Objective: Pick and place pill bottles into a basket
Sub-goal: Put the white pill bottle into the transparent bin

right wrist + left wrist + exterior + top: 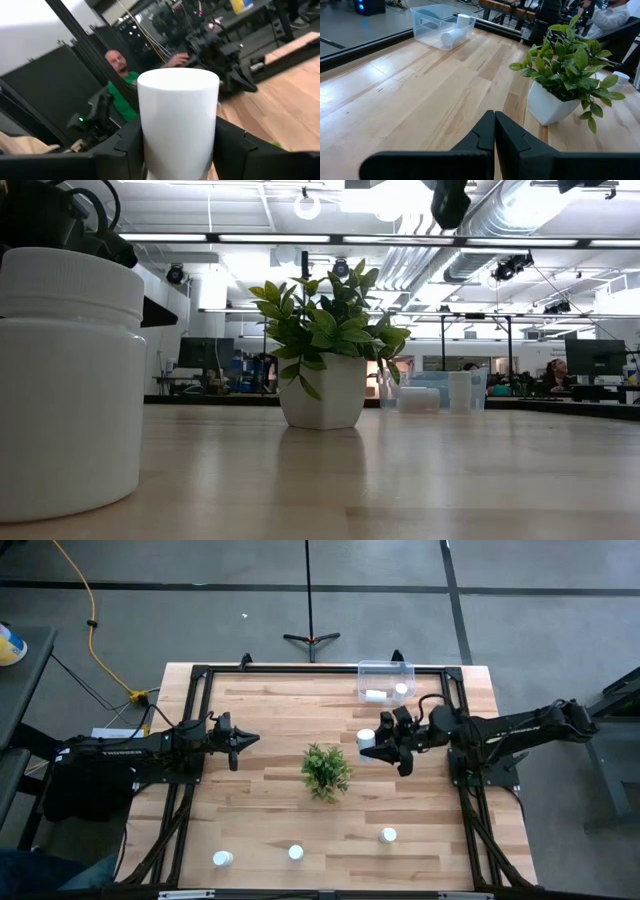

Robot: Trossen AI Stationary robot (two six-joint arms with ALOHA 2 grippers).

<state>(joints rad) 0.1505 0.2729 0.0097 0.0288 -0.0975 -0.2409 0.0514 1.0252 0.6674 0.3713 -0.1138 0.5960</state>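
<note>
Right hand: above the worktop, between the basket and the potted plant, fingers clamped on 1 white pill bottle, which the right wrist view shows filling the gap between the 2 dark fingers. Left hand: on the left side of the worktop, fingers pressed together, holding nothing, pointed toward the plant. Basket: clear plastic, at the far edge of the worktop right of centre, containing 2 bottles, 1 lying on its side and 1 upright. Near edge of the worktop: 3 further bottles standing apart in a row, at left, middle and right. Potted plant: green leaves in a white pot, at the centre of the worktop, standing between the 2 hands and between the near-edge bottles and the basket. Room beyond, right wrist view: a person in a green top seated behind dark equipment.
</note>
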